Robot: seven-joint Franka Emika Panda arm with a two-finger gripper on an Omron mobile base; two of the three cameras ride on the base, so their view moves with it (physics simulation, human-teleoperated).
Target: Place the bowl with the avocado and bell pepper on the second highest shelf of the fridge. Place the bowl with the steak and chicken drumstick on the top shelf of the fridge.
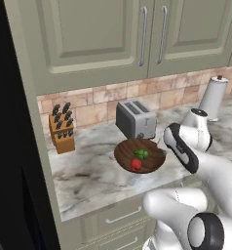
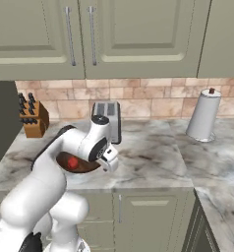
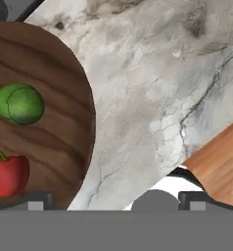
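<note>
So we're in a kitchen with a marble-look counter (image 1: 88,171), green-grey cabinets above, a tiled backsplash, plus a toaster (image 1: 135,119), a knife block (image 1: 62,127) and a paper towel roll (image 2: 204,115) along the back. The dark mass on the far left of the left base view is probably the fridge, but I can't really tell.

The wooden bowl (image 1: 140,155) with the avocado (image 3: 19,103) and the red bell pepper (image 3: 8,174) sits on the counter just in front of the toaster. The gripper (image 3: 116,200) hangs right over the bowl's rim on the arm's side, looking down at it. In the hand view, one finger tip is over the bowl's edge and the other is out over the marble, near the wooden floor showing past the counter's edge at the corner.

Fingers are spread as wide as they go, holding nothing, touching nothing as far as I can see.

My take on doing this grab well: come straight down so the rim ends up between the fingers, one inside, one outside, then pinch. Keep the bowl level on the lift or the veg rolls out.
</note>
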